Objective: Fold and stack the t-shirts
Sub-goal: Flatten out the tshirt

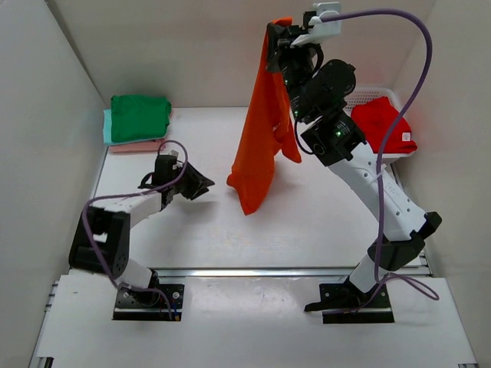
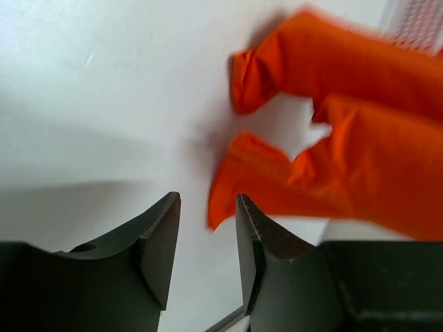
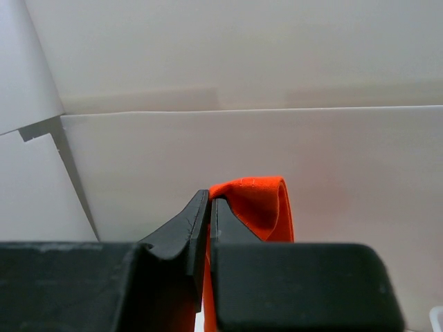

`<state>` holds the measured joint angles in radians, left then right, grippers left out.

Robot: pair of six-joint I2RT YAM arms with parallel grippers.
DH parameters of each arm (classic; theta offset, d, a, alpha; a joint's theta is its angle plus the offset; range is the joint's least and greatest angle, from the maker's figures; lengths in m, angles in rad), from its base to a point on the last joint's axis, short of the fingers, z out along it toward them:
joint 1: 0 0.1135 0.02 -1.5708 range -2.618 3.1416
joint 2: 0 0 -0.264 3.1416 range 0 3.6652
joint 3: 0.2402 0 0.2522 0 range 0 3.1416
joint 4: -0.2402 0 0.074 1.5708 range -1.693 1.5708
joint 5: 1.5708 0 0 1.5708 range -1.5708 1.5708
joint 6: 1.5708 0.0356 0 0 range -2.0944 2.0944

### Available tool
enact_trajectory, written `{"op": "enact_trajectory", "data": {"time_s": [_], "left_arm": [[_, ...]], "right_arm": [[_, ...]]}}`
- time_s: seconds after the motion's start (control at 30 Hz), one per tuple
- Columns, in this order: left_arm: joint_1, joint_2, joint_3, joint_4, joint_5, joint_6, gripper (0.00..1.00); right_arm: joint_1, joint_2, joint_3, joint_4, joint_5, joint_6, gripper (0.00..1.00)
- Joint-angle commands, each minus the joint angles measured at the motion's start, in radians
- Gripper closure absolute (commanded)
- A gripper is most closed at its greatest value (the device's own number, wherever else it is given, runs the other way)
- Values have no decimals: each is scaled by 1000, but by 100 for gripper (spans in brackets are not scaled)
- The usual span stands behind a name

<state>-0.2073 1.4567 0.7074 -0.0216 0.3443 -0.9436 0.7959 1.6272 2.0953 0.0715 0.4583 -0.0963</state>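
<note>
At the far left corner of the white counter (image 1: 307, 222), three folded t-shirts lie in a stack against the side wall: a dark green t-shirt (image 1: 140, 116) on top, a mint t-shirt (image 1: 107, 127) showing at its left edge, and a pink t-shirt (image 1: 134, 146) peeking out at the bottom. Nearer the front, the left hand (image 1: 202, 184) sits low over the counter and points right toward the hanging cloth, its two dark fingers (image 2: 160, 235) apart with only bare counter between them and nothing gripped. At centre, a bright orange t-shirt (image 1: 261, 138) hangs full length in the air, bunched and twisted, with a sleeve flaring to the right; its lower end reaches down near the counter just beside the left hand, though whether it touches the surface cannot be told. The right hand (image 1: 280, 34), raised high at the back, is clamped tight on the shirt's top edge, and the wrist view shows a fold of orange cloth (image 3: 259, 200) pinched between its closed jaws. At far right, a red t-shirt (image 1: 383, 123) lies heaped in a white mesh basket (image 1: 391, 93) beside the right wall.
</note>
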Motion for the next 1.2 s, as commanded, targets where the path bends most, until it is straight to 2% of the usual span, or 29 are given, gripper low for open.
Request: {"op": "enact_trajectory", "data": {"time_s": [0.0,0.13,0.2,0.43,0.57,0.6,0.67,0.73,0.8,0.83,0.9,1.0,1.03,1.1,1.13,1.17], "left_arm": [[11,132,11,335,53,-211,50],[-30,267,35,529,149,-403,49],[-55,319,67,548,163,-458,48],[-95,441,89,851,200,-730,44],[-93,496,159,869,244,-791,44],[-99,502,167,858,245,-790,46],[-101,516,181,865,291,-796,61],[-96,496,158,928,292,-842,98],[-75,455,104,1001,274,-895,100],[-60,412,55,1006,247,-909,100],[-32,343,70,955,240,-879,100],[54,287,309,577,262,-640,100],[83,313,489,505,278,-529,100],[112,371,893,282,276,-416,100],[117,422,984,240,274,-376,100],[123,489,1191,162,278,-379,100]], "right_arm": [[-12,-41,-1,76,16,20,100],[-17,-41,8,64,20,0,100],[-27,-41,8,64,20,-2,100],[-46,-46,-6,76,23,1,100],[-52,-47,-6,76,22,3,100],[-55,-41,-6,77,22,6,100],[-61,-41,-7,80,17,6,100],[-64,-36,-14,86,22,9,100],[-67,-41,-9,85,25,10,100],[-61,-40,-15,89,28,0,100],[-75,-40,-11,82,25,-2,100],[-104,-43,8,70,31,-36,100],[-119,-44,11,68,33,-58,100],[-130,-76,0,109,57,-138,100],[-113,-88,-47,184,94,-222,100],[-119,-114,-60,262,129,-294,100]]}}
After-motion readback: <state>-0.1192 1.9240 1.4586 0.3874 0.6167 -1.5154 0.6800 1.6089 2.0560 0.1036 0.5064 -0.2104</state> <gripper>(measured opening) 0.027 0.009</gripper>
